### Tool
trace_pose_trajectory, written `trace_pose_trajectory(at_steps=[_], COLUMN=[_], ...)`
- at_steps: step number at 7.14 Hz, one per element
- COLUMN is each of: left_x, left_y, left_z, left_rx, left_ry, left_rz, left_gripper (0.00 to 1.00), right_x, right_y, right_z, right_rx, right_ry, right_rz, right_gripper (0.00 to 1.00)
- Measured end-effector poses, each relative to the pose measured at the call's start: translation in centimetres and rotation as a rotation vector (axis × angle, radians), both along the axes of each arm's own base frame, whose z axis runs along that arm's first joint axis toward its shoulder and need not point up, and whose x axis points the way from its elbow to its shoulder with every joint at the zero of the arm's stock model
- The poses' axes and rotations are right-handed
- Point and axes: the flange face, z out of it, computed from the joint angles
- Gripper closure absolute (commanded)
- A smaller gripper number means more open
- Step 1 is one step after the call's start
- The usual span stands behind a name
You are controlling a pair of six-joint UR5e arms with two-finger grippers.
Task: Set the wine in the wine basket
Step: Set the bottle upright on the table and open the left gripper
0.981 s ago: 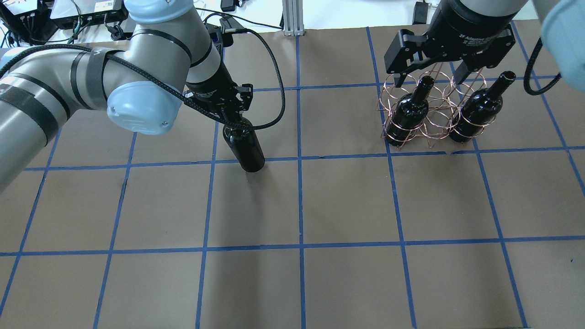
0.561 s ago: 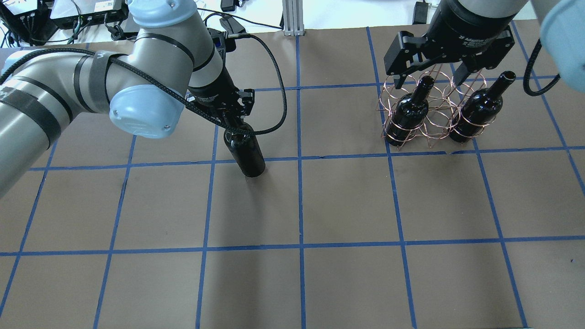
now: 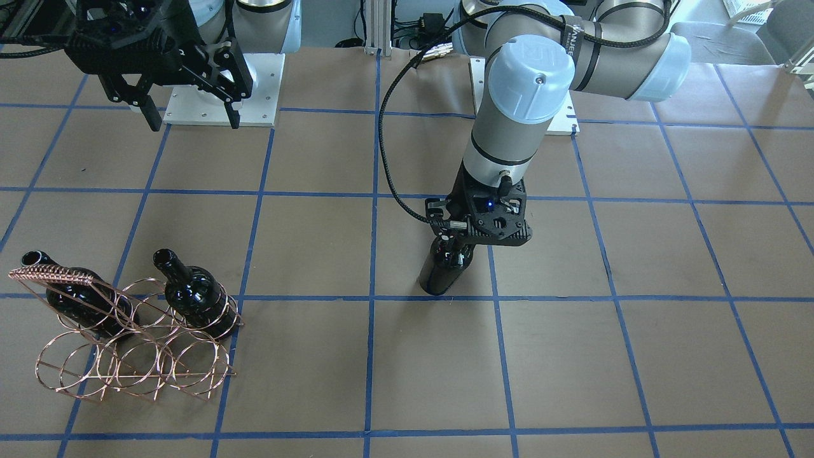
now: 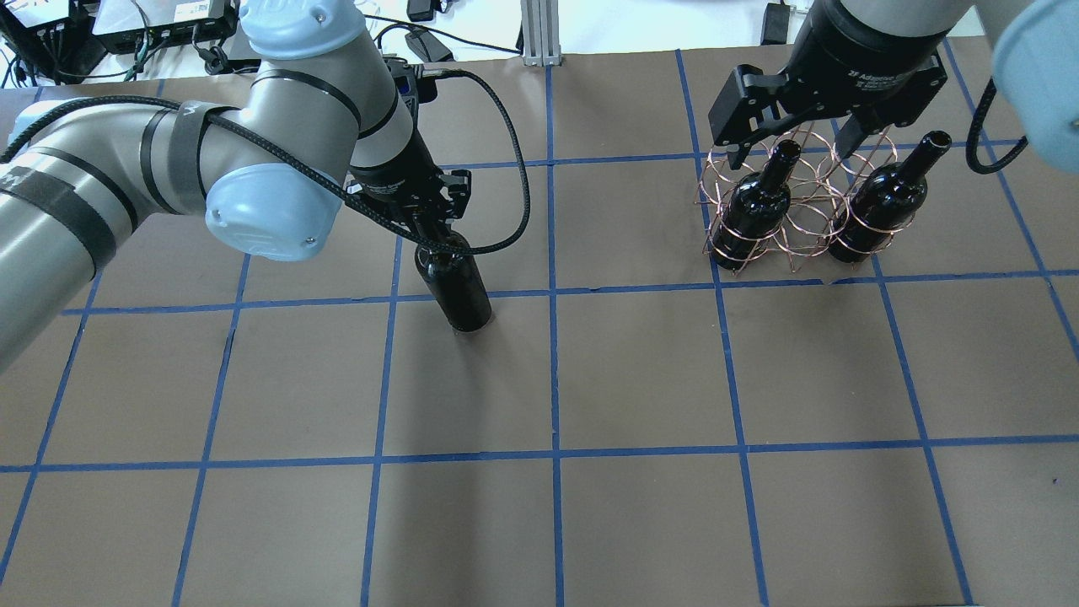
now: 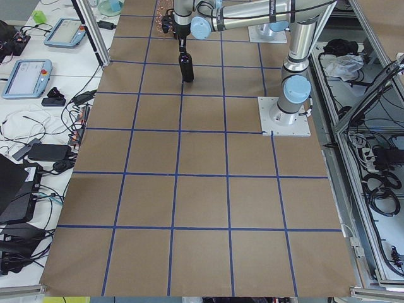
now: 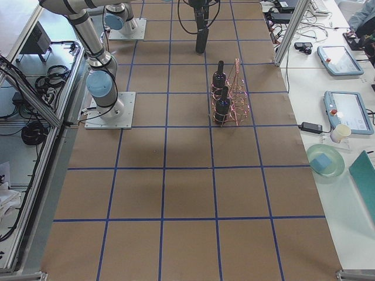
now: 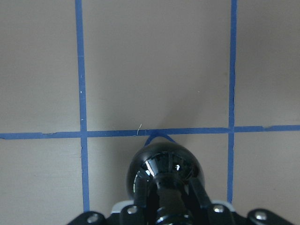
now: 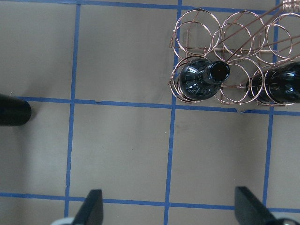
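My left gripper (image 4: 432,221) is shut on the neck of a glossy black wine bottle (image 4: 457,287) and holds it upright at the table's surface, left of centre. It also shows in the front view (image 3: 441,273) and from above in the left wrist view (image 7: 164,164). The copper wire wine basket (image 4: 802,221) stands at the far right with two look-alike bottles (image 4: 757,206) (image 4: 881,206) in its outer rings; its middle ring is empty. My right gripper (image 4: 790,147) hangs open above the basket, holding nothing.
The brown table has a blue tape grid (image 4: 552,291). The basket's coiled handle bar (image 3: 54,275) sticks up above the rings. Cables and boxes (image 4: 152,29) lie past the far left edge. The right arm's white mounting plate (image 3: 216,95) sits behind the basket side.
My left arm has kept the held bottle almost in place. The right gripper and the basket have not moved.
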Motion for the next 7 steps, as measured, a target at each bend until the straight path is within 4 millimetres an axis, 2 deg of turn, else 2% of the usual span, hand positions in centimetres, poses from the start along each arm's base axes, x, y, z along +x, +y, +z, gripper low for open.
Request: trace_pose_trajectory(at_steps=[2,3,4,5,6,7], left_x=[-0.1,-0.4,-0.6,-0.4,1.0,3.6], left_y=[0.4,0.8,1.2,1.2,0.8,-0.1], left_z=[0.5,1.6,3.7,6.9,10.5,13.3], left_rx=[0.008,0.011,0.007,0.000,-0.019,-0.040], left_ry=[-0.006,-0.001,0.024,0.051,0.038,0.011], left_rz=[-0.002,-0.004,-0.004,0.001,0.020,0.049], left_gripper=[0.00,0.00,0.00,0.00,0.00,0.00], right_x=[0.0,0.0,0.0,0.1,0.5,1.7], right_y=[0.0,0.0,0.0,0.0,-0.4,-1.2], right_z=[0.1,0.4,0.6,0.7,0.7,0.5], right_rx=[-0.005,-0.011,-0.016,-0.019,-0.017,-0.010], right_ry=[-0.003,-0.006,-0.008,-0.018,-0.045,-0.071], right_rz=[-0.013,-0.031,-0.040,-0.044,-0.067,-0.105], right_gripper=[0.00,0.00,0.00,0.00,0.00,0.00])
